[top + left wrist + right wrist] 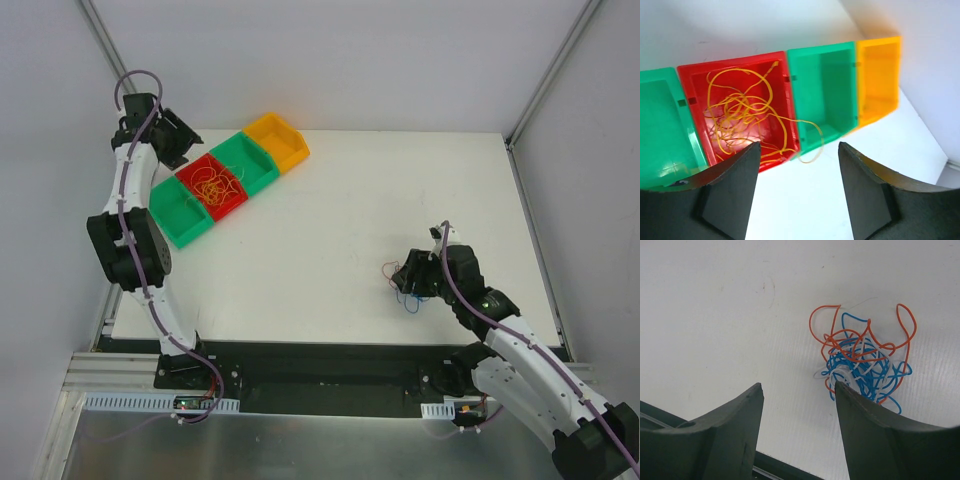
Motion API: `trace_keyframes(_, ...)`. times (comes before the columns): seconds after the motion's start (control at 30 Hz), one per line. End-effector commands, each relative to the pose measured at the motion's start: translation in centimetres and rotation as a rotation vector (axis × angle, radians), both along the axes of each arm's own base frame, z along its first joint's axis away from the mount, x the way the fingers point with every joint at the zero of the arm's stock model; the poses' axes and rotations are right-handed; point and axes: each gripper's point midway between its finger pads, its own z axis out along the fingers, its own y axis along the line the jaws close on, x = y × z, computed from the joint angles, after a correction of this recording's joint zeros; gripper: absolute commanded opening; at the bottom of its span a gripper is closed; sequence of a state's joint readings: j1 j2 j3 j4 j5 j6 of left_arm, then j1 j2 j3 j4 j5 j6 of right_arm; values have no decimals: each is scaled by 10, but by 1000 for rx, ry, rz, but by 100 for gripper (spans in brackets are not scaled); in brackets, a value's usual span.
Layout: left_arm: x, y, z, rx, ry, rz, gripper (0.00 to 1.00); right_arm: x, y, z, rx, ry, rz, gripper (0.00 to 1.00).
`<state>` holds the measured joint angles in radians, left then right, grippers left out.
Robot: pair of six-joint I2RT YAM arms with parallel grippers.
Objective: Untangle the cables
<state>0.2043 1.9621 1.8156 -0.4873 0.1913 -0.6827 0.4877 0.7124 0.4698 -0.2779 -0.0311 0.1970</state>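
a white table carries a row of bins, the red bin second from the left. the left wrist view shows us inside it most clearly: thin yellow cables in loose loops, one spilling over its wall onto the table. the left gripper hangs just before the red bin, fingers wide apart, holding nothing. the right wrist view alone resolves the clump of cables, lying well apart from the red bin: orange, blue and white strands knotted together. the right gripper is spread and empty, one finger at the clump's edge.
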Motion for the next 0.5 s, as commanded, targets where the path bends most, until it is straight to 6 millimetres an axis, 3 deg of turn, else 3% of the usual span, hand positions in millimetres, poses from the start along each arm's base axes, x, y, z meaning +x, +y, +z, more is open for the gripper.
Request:
trace_keyframes(0.0,-11,-17,42,25,-98,-136,64,6,2,17,25,-37,-6,62)
trace_keyframes(0.1,-5,-49,39,-2,-121,-302,65,5,4,20,42,-40,-3,62)
trace_keyframes(0.2,-3,-69,24,79,-109,-393,65,4,3,20,46,-43,-8,62)
trace_keyframes(0.33,1,-94,-3,204,-58,-483,60,0,2,18,51,-40,-10,62)
trace_keyframes(0.4,2,-97,-15,258,-34,-506,57,-1,0,17,48,-40,-14,62)
trace_keyframes(0.47,2,-117,-28,316,-12,-562,56,-2,-1,15,46,-40,-18,62)
